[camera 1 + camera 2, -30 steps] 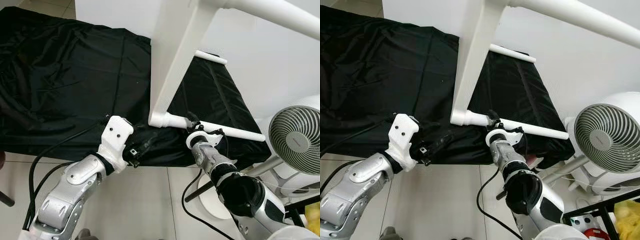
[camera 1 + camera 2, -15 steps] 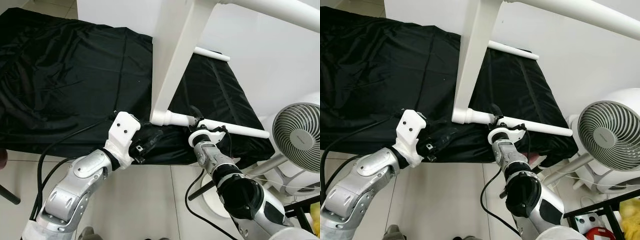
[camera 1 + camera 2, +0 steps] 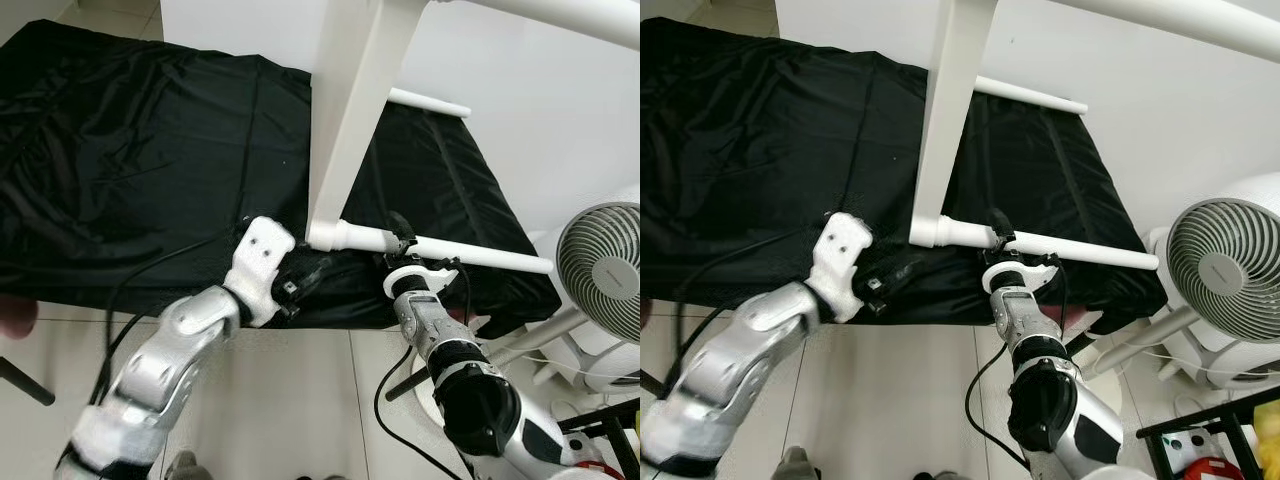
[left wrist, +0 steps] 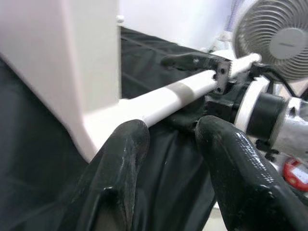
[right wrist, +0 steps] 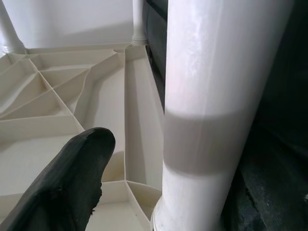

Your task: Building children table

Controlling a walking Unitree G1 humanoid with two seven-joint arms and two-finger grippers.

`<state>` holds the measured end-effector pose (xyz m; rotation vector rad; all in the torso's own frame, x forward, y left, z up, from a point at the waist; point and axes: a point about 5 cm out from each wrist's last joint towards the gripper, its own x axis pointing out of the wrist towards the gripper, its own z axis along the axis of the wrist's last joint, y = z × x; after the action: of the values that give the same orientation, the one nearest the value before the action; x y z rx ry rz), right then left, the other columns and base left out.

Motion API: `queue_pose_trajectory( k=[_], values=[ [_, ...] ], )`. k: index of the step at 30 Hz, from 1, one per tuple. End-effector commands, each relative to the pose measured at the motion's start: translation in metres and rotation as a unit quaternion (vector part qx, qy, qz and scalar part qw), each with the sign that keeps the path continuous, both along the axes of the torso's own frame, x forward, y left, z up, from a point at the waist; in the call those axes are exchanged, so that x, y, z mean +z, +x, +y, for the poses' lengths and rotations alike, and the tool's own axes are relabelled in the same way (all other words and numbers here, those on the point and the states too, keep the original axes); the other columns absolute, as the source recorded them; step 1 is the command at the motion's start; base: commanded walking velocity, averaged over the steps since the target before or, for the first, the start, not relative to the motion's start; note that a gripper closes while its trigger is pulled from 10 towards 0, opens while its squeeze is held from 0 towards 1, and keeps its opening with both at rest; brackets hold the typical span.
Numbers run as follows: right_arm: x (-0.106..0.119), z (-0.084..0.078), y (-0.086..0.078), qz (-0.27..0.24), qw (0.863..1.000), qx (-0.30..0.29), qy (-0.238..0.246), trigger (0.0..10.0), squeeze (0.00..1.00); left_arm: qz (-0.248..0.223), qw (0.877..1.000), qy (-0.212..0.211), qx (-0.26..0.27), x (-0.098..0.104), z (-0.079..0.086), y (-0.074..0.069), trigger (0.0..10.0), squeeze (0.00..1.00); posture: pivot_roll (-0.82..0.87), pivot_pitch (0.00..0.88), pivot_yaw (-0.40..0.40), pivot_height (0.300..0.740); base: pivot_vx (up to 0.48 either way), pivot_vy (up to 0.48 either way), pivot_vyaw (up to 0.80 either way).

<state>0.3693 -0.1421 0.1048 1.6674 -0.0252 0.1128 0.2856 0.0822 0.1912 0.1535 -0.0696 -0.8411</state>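
The white table top [image 3: 350,120] stands on edge on a surface draped in black cloth [image 3: 150,170]. From its lower corner a white leg [image 3: 470,252] sticks out sideways to the right. My right gripper [image 3: 400,240] is shut on that leg close to the corner socket; the right wrist view has the leg [image 5: 211,96] beside one finger [image 5: 72,173], with the ribbed underside [image 5: 57,96] behind. My left gripper [image 3: 305,275] is open just below the corner. In its wrist view the fingers [image 4: 120,159] spread under the leg [image 4: 178,94], touching nothing.
Other white legs [image 3: 430,102] project from the top, higher up. A white fan [image 3: 600,270] stands on the floor at the right, near the cloth's edge. Black cables hang from both arms over the tiled floor [image 3: 330,400].
My left arm has reached forward and right, bringing its gripper up under the table's corner. The right gripper stays on the leg. The camera has shifted slightly.
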Motion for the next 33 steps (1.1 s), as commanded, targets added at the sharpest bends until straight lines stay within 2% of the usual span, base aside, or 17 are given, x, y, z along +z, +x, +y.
queue_pose_trajectory(
  k=[1, 2, 3, 5, 6, 7, 8, 9, 11, 13, 15, 19, 23, 33],
  values=[
    [-0.020, -0.008, -0.010, 0.041, 0.999, -0.015, 0.002, 10.0, 0.00, 0.007, 0.997, 0.017, -0.077, -0.005, -0.011, -0.004, 10.0, 0.00, 0.07, 0.156, -0.165, 0.740, 0.000, 0.000, 0.00],
    [-0.019, -0.007, -0.010, 0.037, 0.999, -0.015, 0.001, 10.0, 0.00, 0.002, 0.996, 0.020, -0.087, -0.004, -0.015, 0.002, 10.0, 0.00, 0.07, 0.160, -0.162, 0.740, 0.000, 0.000, 0.00],
    [-0.019, -0.007, -0.010, 0.037, 0.999, -0.015, 0.001, 10.0, 0.00, 0.002, 0.996, 0.020, -0.087, -0.004, -0.015, 0.002, 10.0, 0.00, 0.07, 0.160, -0.162, 0.740, 0.000, 0.000, 0.00],
    [-0.019, -0.006, -0.011, 0.031, 0.999, -0.015, -0.001, 10.0, 0.00, -0.005, 0.995, 0.027, -0.101, -0.004, -0.025, 0.015, 10.0, 0.00, 0.05, 0.164, -0.158, 0.740, 0.000, 0.000, 0.00],
    [-0.019, -0.006, -0.011, 0.031, 0.999, -0.015, -0.001, 10.0, 0.00, -0.005, 0.995, 0.027, -0.101, -0.004, -0.025, 0.015, 10.0, 0.00, 0.05, 0.164, -0.158, 0.740, 0.000, 0.000, 0.00],
    [-0.019, -0.006, -0.012, 0.029, 0.999, -0.015, 0.000, 10.0, 0.00, -0.015, 0.994, 0.039, -0.098, -0.004, -0.029, 0.023, 10.0, 0.00, 0.05, 0.167, -0.155, 0.740, 0.000, 0.000, 0.00],
    [-0.019, -0.006, -0.012, 0.029, 0.999, -0.015, 0.000, 10.0, 0.00, -0.015, 0.994, 0.039, -0.098, -0.004, -0.029, 0.023, 10.0, 0.00, 0.05, 0.167, -0.155, 0.740, 0.000, 0.000, 0.00],
    [-0.019, -0.005, -0.013, 0.027, 1.000, -0.016, 0.002, 10.0, 0.00, -0.018, 0.994, 0.045, -0.094, -0.005, -0.030, 0.031, 10.0, 0.00, 0.04, 0.166, -0.150, 0.740, 0.000, 0.000, 0.00],
    [-0.019, -0.005, -0.013, 0.027, 1.000, -0.016, 0.002, 10.0, 0.00, -0.018, 0.994, 0.045, -0.094, -0.005, -0.030, 0.031, 10.0, 0.00, 0.04, 0.166, -0.150, 0.740, 0.000, 0.000, 0.00],
    [-0.020, -0.004, -0.015, 0.024, 1.000, -0.017, 0.004, 10.0, 0.00, -0.035, 0.995, 0.060, -0.075, 0.001, -0.030, 0.047, 10.0, 0.00, 0.03, 0.170, -0.135, 0.740, 0.000, 0.000, 0.00],
    [-0.020, -0.004, -0.015, 0.024, 1.000, -0.017, 0.004, 10.0, 0.00, -0.035, 0.995, 0.060, -0.075, 0.001, -0.030, 0.047, 10.0, 0.00, 0.03, 0.170, -0.135, 0.740, 0.000, 0.000, 0.00],
    [-0.021, -0.002, -0.018, 0.021, 1.000, -0.020, 0.004, 10.0, 0.00, -0.059, 0.994, 0.068, -0.062, 0.012, -0.029, 0.067, 10.0, 0.00, 0.02, 0.169, -0.113, 0.740, 0.000, 0.000, 0.00],
    [-0.023, -0.001, -0.022, 0.019, 0.999, -0.024, 0.010, 10.0, 0.00, -0.074, 0.991, 0.086, -0.068, 0.015, -0.030, 0.076, 10.0, 0.00, 0.01, 0.171, -0.092, 0.740, 0.000, 0.000, 0.00],
    [-0.027, 0.006, -0.032, 0.017, 0.999, -0.021, 0.023, 10.0, 0.00, -0.088, 0.988, 0.097, -0.086, 0.022, -0.027, 0.087, 10.0, 0.00, 0.00, 0.186, -0.063, 0.740, 0.000, 0.000, 0.00]
  ],
)
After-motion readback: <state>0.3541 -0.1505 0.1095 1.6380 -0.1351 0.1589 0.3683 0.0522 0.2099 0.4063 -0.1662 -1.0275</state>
